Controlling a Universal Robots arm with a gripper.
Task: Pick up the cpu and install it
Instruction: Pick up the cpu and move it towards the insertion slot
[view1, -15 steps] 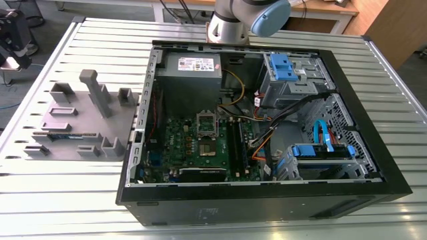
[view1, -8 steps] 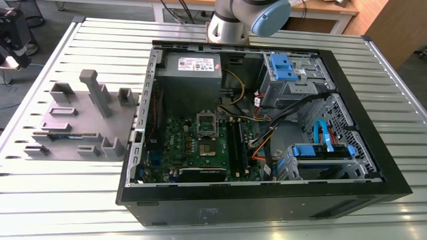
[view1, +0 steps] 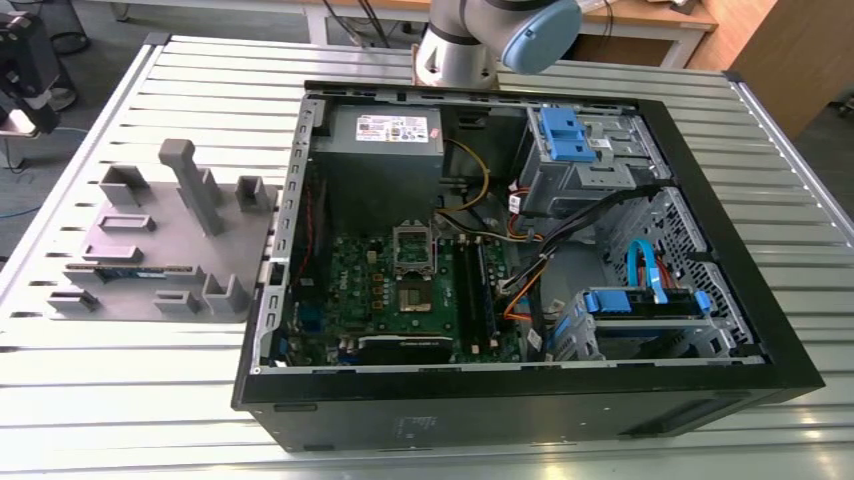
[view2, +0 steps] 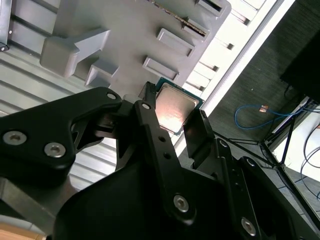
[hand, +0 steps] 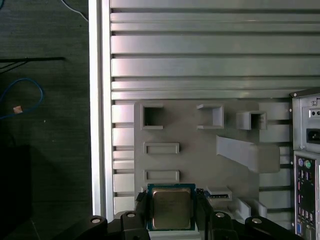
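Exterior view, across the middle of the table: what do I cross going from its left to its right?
From the left: grey moulded tray → green board → orange cables → blue-latched drive cage.

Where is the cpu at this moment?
In both wrist views the cpu is clamped in the gripper, held over the grey moulded tray, with the open computer case off to one side.

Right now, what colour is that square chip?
The chip: silver-grey top, green edge; best in the first wrist view.
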